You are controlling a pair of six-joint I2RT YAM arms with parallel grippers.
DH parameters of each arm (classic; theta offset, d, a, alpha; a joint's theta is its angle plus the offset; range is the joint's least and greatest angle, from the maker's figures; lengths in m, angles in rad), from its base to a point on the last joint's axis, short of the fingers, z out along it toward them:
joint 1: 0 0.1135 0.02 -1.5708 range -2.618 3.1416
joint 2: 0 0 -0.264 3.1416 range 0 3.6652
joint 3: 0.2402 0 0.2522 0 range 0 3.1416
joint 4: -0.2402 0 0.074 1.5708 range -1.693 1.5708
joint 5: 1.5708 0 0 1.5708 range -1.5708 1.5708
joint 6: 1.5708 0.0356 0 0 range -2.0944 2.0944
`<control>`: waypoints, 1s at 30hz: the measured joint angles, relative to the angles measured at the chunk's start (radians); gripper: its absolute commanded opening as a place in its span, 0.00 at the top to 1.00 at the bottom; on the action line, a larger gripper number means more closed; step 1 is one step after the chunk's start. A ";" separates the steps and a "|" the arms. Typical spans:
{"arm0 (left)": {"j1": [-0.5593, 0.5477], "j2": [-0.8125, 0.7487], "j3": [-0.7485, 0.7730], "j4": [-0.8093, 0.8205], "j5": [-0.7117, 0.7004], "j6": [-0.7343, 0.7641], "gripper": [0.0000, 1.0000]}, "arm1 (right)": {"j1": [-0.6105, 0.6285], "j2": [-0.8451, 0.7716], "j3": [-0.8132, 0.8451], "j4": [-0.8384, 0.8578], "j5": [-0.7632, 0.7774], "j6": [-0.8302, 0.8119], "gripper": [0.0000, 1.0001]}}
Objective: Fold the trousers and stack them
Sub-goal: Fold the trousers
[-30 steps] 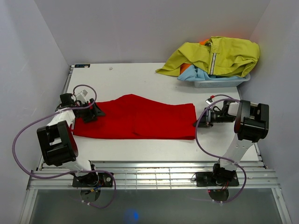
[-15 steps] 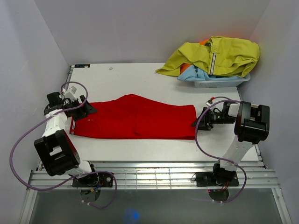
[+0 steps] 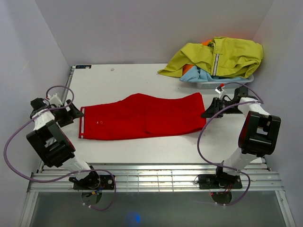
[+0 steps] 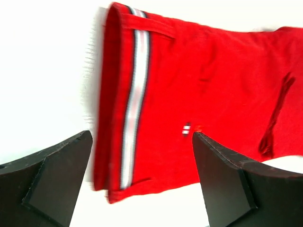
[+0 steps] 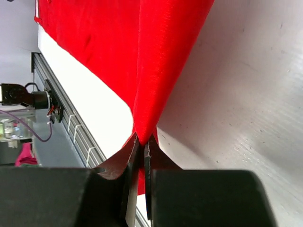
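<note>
The left gripper [image 3: 73,114] gapes wide just off the striped end, the trousers [image 3: 142,122] lie flat across the middle of the table [image 3: 118,80], and the right gripper [image 3: 209,112] pinches their right edge, apparently raised a little.

Left arm [image 3: 46,119], right arm [image 3: 250,109]: white link shells, boxy black joint housings. Purple cable [image 3: 5,152]: one long loop off each arm. Base plates [image 3: 88,182]: black, thin wires at each. Left gripper [image 4: 142,137]: matte black wedge fingers [image 4: 57,175]. Right gripper [image 5: 143,138]: slim, dark wedge fingers [image 5: 120,163].
</note>
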 measured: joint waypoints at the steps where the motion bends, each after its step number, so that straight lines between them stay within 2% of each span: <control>1: -0.001 0.013 0.002 0.000 -0.003 0.011 0.02 | -0.002 -0.014 0.016 -0.017 0.001 -0.010 0.92; 4: 0.002 0.052 0.001 0.003 -0.006 0.039 0.04 | -0.009 -0.036 0.045 -0.061 0.007 -0.031 0.92; 11: 0.009 0.162 -0.010 -0.009 0.095 0.096 0.24 | -0.017 -0.037 0.139 -0.198 -0.015 -0.055 0.92; 15: 0.006 0.198 -0.046 -0.016 0.164 0.116 0.34 | -0.016 -0.051 0.210 -0.204 -0.061 0.001 0.92; 16: 0.004 0.199 -0.055 -0.019 0.181 0.118 0.42 | -0.012 -0.058 0.223 -0.199 -0.070 0.021 0.92; 18: -0.004 0.199 -0.065 -0.025 0.208 0.119 0.53 | 0.001 -0.076 0.240 -0.175 -0.083 0.068 0.92; 19: -0.011 0.199 -0.068 -0.027 0.218 0.120 0.62 | 0.013 -0.087 0.243 -0.157 -0.085 0.095 0.92; 21: -0.024 0.199 -0.073 -0.027 0.236 0.122 0.70 | 0.046 -0.109 0.243 -0.107 -0.085 0.151 0.92; 22: -0.029 0.199 -0.077 -0.026 0.245 0.124 0.79 | 0.070 -0.119 0.243 -0.076 -0.082 0.182 0.92; 25: -0.046 0.199 -0.090 -0.026 0.261 0.122 0.92 | 0.156 -0.141 0.243 0.005 -0.063 0.256 0.92; 26: -0.052 0.199 -0.092 -0.026 0.266 0.123 1.00 | 0.194 -0.145 0.245 0.032 -0.048 0.279 0.92; 30: -0.066 0.199 -0.102 -0.020 0.275 0.120 1.00 | 0.350 -0.145 0.255 0.131 0.001 0.366 0.92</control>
